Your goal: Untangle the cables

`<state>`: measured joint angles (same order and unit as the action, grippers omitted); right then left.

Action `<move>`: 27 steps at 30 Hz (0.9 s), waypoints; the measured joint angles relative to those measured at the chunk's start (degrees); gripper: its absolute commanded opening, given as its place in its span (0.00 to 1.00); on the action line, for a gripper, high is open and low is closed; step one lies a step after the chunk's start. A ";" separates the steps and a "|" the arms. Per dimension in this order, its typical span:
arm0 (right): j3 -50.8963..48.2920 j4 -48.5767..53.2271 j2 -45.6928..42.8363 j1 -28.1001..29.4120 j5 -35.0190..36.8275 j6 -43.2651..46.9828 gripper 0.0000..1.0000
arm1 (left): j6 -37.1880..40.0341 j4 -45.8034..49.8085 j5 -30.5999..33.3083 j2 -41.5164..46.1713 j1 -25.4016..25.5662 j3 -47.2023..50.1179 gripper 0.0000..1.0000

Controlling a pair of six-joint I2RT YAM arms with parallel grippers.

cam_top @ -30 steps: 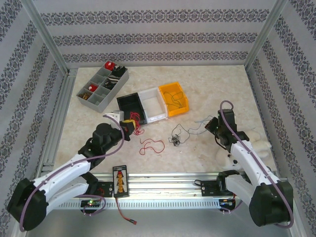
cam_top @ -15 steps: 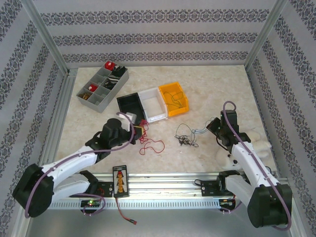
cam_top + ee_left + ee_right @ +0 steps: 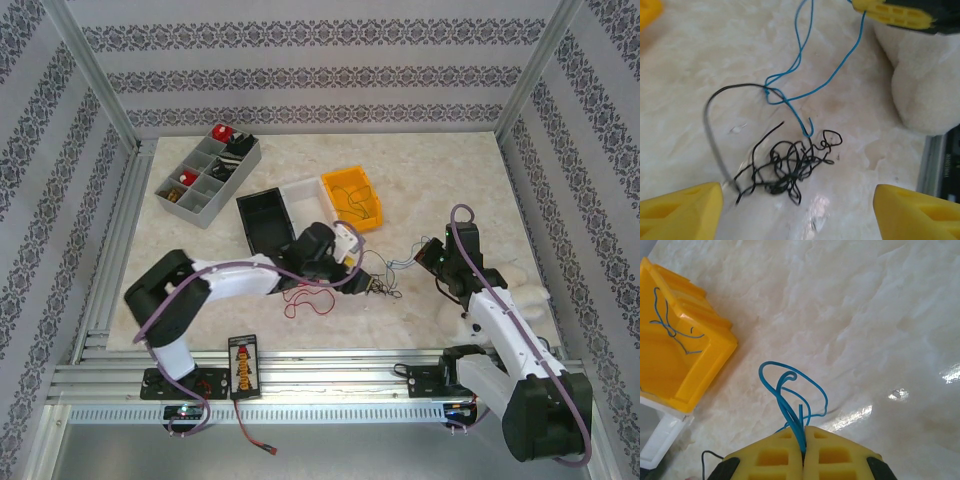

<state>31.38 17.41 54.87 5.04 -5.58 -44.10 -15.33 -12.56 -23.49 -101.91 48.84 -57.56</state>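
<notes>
A grey plastic compartment tray point(image 3: 205, 178) sits at the ten o'clock corner of the marble-patterned desk point(image 3: 440, 170). Nearer the middle stands a row of open plastic bins: black bin point(image 3: 262, 215), white bin point(image 3: 300, 192), and yellow bin point(image 3: 352, 200) with a few blue strands inside. A loose thin red wire point(image 3: 305, 295) lies alone on the desk, about five o'clock from the black bin. The left arm stretches across to mid-desk, and the left claw point(image 3: 797, 200) stands wide. The tangled clump of thin black wire point(image 3: 790, 170) lies flat at twelve o'clock just ahead of its yellow fingertips point(image 3: 685, 210). From the clump a thin blue wire point(image 3: 797, 60) runs toward the right claw point(image 3: 803, 440), which is pinched tight on its end. Seen from above, its long axis goes from eight to two o'clock, so these cables lie between the two claws. The left claw looks nearer the clump and seems best placed to pin it while the right draws the blue wire off toward two o'clock. The blue end hooks into the knot's top edge, so a low grip seems wise.
</notes>
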 measured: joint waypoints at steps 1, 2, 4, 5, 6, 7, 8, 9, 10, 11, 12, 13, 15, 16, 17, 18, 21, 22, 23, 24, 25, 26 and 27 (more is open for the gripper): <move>0.00 0.00 0.00 0.00 -0.24 0.26 0.00 | 0.48 0.37 0.17 -2.23 0.52 -1.92 0.82; 0.00 0.00 0.00 0.00 -0.50 0.48 0.00 | 0.85 0.85 0.39 -3.85 0.90 -3.41 0.82; 0.00 0.04 -0.20 0.00 -0.96 0.76 0.00 | 1.86 2.10 1.27 -7.63 1.73 -6.80 0.81; 0.00 0.07 -0.39 0.00 -1.20 0.81 0.00 | 2.19 2.82 1.57 -9.18 1.99 -8.26 0.79; 0.00 0.09 -0.61 0.00 -1.40 0.92 0.00 | 2.67 3.61 1.75 -10.75 2.27 -9.73 0.76; 0.00 0.15 -0.87 0.00 -1.49 0.96 0.00 | 3.13 4.42 2.16 -12.26 2.60 -11.13 0.71; 0.00 0.17 -1.03 0.00 -1.60 0.98 0.01 | 3.48 5.05 2.43 -13.49 2.89 -12.17 0.66; 0.00 0.20 -1.20 0.00 -1.62 0.98 0.01 | 3.85 5.77 2.64 -14.53 3.21 -12.96 0.57; 0.00 0.22 -1.38 0.00 -1.62 1.01 0.01 | 4.28 6.23 2.91 -15.39 3.48 -13.40 0.49; 0.00 0.24 -1.55 0.00 -1.62 1.01 0.01 | 4.39 6.58 3.15 -16.04 3.72 -13.53 0.40; 0.00 0.28 -1.77 0.00 -1.62 1.07 0.01 | 4.50 6.88 3.39 -16.52 3.96 -13.53 0.32; 0.00 0.44 -1.99 0.00 -1.62 1.20 0.01 | 4.46 6.80 4.09 -16.70 4.04 -13.49 0.23; 0.00 0.72 -2.36 -0.02 -1.60 1.42 0.01 | 4.26 6.64 4.59 -16.61 4.02 -13.11 0.11; 0.04 0.98 -2.58 -0.02 -1.60 1.64 0.01 | 3.89 6.21 4.90 -16.52 4.04 -12.48 0.04; 0.07 1.16 -2.75 -0.07 -1.55 1.81 0.01 | 3.67 5.60 5.27 -16.31 4.02 -11.63 0.00; 0.11 1.40 -2.99 -0.22 -1.55 1.97 0.01 | 3.21 4.57 5.55 -15.85 3.93 -10.67 0.00; 0.35 2.27 -3.80 -1.22 -1.01 2.08 0.01 | 2.21 2.99 6.23 -13.66 3.50 -7.13 0.00; 0.46 2.71 -4.22 -1.73 -0.48 2.16 0.01 | 1.75 2.43 6.40 -12.50 3.13 -5.40 0.00; 0.50 3.04 -4.55 -2.21 -0.04 2.25 0.01 | 1.38 2.01 6.60 -11.47 2.73 -3.87 0.00; 0.50 3.45 -5.01 -2.78 0.39 2.32 0.01 | 0.96 1.73 6.86 -10.03 2.08 -1.92 0.00; 0.50 3.98 -5.44 -3.39 0.85 2.45 0.01 | 0.46 1.40 7.13 -8.55 1.25 0.04 0.00; 0.52 4.55 -5.79 -3.91 1.31 2.47 0.01 | 0.00 1.16 7.32 -7.17 0.37 1.79 0.00; 0.57 5.09 -6.08 -4.46 1.90 2.49 0.01 | -0.42 0.90 7.50 -5.84 -0.61 3.54 0.00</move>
<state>31.94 22.50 48.80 0.58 -3.68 -41.60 -15.75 -11.66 -15.99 -107.74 48.23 -54.02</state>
